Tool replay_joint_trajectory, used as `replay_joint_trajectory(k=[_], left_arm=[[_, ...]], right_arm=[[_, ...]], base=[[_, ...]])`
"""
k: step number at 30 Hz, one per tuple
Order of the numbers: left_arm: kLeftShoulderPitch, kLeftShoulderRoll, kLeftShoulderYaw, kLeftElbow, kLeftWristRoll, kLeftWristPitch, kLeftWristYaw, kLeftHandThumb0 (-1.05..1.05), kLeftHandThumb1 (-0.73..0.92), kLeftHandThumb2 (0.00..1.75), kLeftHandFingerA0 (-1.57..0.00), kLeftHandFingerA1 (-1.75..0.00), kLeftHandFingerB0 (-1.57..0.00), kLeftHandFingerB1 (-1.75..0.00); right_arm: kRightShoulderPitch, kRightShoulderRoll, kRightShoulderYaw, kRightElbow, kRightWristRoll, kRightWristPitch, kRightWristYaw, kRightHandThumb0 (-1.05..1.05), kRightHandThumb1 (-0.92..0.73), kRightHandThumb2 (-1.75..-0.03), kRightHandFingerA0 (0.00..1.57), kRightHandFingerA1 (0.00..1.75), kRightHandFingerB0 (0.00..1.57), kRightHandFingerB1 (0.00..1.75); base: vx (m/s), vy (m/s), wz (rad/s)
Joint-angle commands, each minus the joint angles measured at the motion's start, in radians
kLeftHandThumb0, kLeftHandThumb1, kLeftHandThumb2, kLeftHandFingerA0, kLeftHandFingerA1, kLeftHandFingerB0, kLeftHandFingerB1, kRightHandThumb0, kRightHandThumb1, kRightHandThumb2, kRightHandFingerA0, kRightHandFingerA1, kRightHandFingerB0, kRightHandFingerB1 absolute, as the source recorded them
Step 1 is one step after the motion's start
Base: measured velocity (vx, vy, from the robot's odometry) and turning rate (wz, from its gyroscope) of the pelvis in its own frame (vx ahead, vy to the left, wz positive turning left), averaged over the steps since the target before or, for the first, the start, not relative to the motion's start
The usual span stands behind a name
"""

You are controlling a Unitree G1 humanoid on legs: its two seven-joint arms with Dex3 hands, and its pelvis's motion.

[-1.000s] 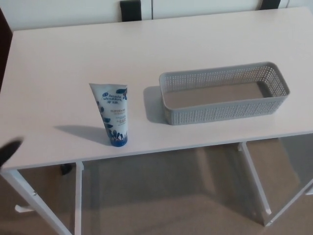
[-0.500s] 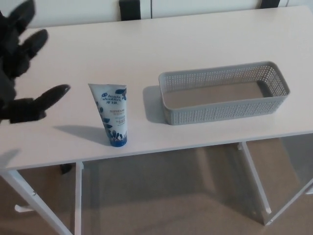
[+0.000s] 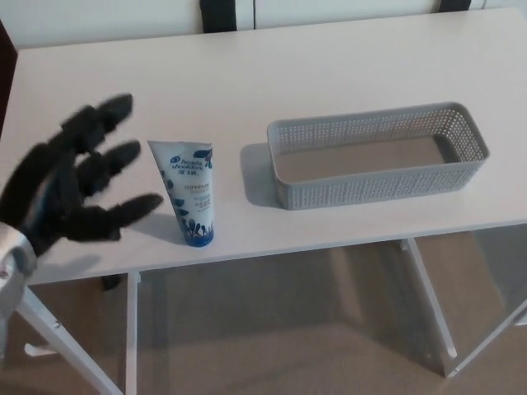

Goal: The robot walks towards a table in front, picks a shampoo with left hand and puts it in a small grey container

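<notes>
A white and blue shampoo tube [image 3: 189, 192] stands upright on its cap near the front edge of the white table [image 3: 329, 74]. My left hand [image 3: 70, 181] is just to its left, black fingers spread apart and empty, the thumb tip reaching close to the tube without touching it. The small grey perforated container [image 3: 375, 156] sits empty to the tube's right. My right hand does not show.
White table legs [image 3: 428, 296] stand over a beige floor below the front edge. White panels with black strips show behind the far edge of the table.
My left hand has come in from the left edge, first raised high, then lowered and moved right until it is close beside the tube. The tube and container have not moved.
</notes>
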Motion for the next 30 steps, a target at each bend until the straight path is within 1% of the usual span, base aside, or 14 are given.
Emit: replay_joint_trajectory(k=[1,4,9,13,16,20,21,22,23,24,27,28,29,30], left_arm=[[0.029,0.021,-0.032,-0.031,0.05,0.033,-0.034,-0.57,0.36,0.76,-0.03,-0.31,-0.02,-0.17],[0.043,0.02,-0.046,-0.046,0.058,0.018,-0.049,-0.55,0.35,0.75,-0.01,-0.29,0.0,-0.17],[0.055,0.011,-0.079,-0.052,0.096,-0.013,-0.051,-0.58,0.36,0.76,-0.02,-0.27,-0.01,-0.18],[0.043,-0.004,-0.074,-0.068,0.073,0.056,-0.04,-0.6,0.39,0.74,-0.07,-0.32,-0.06,-0.15],[0.029,-0.021,-0.061,-0.042,0.054,0.088,-0.037,-0.58,0.38,0.76,-0.03,-0.34,-0.02,-0.16],[-0.01,-0.056,-0.026,0.016,0.032,0.147,-0.02,-0.65,0.39,0.68,-0.08,-0.35,-0.03,-0.15],[-0.024,-0.064,-0.014,0.034,0.025,0.167,-0.016,-0.61,0.38,0.75,-0.07,-0.37,0.0,-0.17],[-0.032,-0.07,-0.006,0.044,0.02,0.182,-0.014,-0.61,0.38,0.75,-0.07,-0.37,0.0,-0.17],[-0.05,-0.082,0.005,0.072,0.018,0.194,-0.002,-0.63,0.46,0.57,-0.14,-0.31,0.0,-0.18],[-0.053,-0.084,0.008,0.076,0.019,0.197,-0.002,-0.63,0.46,0.57,-0.14,-0.31,0.0,-0.18],[-0.156,-0.139,-0.043,0.263,0.156,0.169,0.133,-0.46,0.46,0.55,-0.2,-0.33,0.0,-0.21],[-0.189,-0.154,-0.058,0.323,0.189,0.152,0.17,-0.46,0.46,0.55,-0.2,-0.33,0.0,-0.21],[-0.231,-0.165,-0.086,0.399,0.232,0.135,0.201,-0.34,0.49,0.57,-0.84,-0.54,-0.09,-0.23],[-0.283,-0.177,-0.126,0.493,0.284,0.115,0.238,-0.34,0.49,0.57,-0.84,-0.54,-0.09,-0.23]], right_arm=[[0.011,-0.02,0.006,0.003,-0.01,-0.006,0.0,-0.37,-0.73,-0.62,0.66,0.5,0.46,0.39],[0.012,-0.02,0.004,0.003,-0.007,-0.005,0.0,-0.39,-0.71,-0.61,0.64,0.49,0.44,0.38],[0.017,-0.018,0.001,0.001,-0.005,-0.008,0.002,-0.38,-0.71,-0.61,0.65,0.49,0.49,0.4],[0.02,-0.013,0.002,0.008,-0.01,-0.013,-0.003,-0.38,-0.7,-0.61,0.67,0.5,0.52,0.41],[0.025,-0.011,0.006,0.013,-0.015,-0.009,-0.009,-0.38,-0.7,-0.61,0.66,0.49,0.51,0.4],[0.028,-0.012,-0.005,0.008,-0.002,-0.006,-0.003,-0.38,-0.73,-0.62,0.66,0.5,0.49,0.4],[0.028,-0.013,-0.001,0.007,-0.006,-0.007,-0.003,-0.4,-0.73,-0.63,0.67,0.49,0.49,0.39],[0.028,-0.014,0.003,0.006,-0.011,-0.006,-0.006,-0.4,-0.73,-0.63,0.67,0.49,0.49,0.39],[0.022,-0.018,0.002,0.005,-0.01,-0.004,-0.001,-0.4,-0.73,-0.62,0.67,0.49,0.5,0.4],[0.021,-0.019,0.002,0.005,-0.01,-0.003,-0.001,-0.4,-0.73,-0.62,0.67,0.49,0.5,0.4],[0.032,-0.013,0.004,0.015,-0.013,-0.002,-0.006,-0.39,-0.71,-0.62,0.66,0.49,0.51,0.4],[0.034,-0.012,0.005,0.016,-0.014,-0.003,-0.008,-0.39,-0.71,-0.62,0.66,0.49,0.51,0.4],[0.039,-0.01,0.005,0.016,-0.014,-0.006,-0.009,-0.4,-0.71,-0.61,0.64,0.47,0.49,0.39],[0.046,-0.007,0.006,0.016,-0.014,-0.012,-0.009,-0.4,-0.71,-0.61,0.64,0.47,0.49,0.39]], base=[[0.0,0.0,0.0],[0.0,0.0,0.0],[0.0,0.0,0.0],[0.0,0.0,0.0],[0.0,0.0,0.0],[0.0,0.0,0.0],[0.0,0.0,0.0],[0.0,0.0,0.0],[0.0,0.0,0.0],[0.0,0.0,0.0],[0.0,0.0,0.0],[0.0,0.0,0.0],[0.0,0.0,0.0],[0.0,0.0,0.0]])
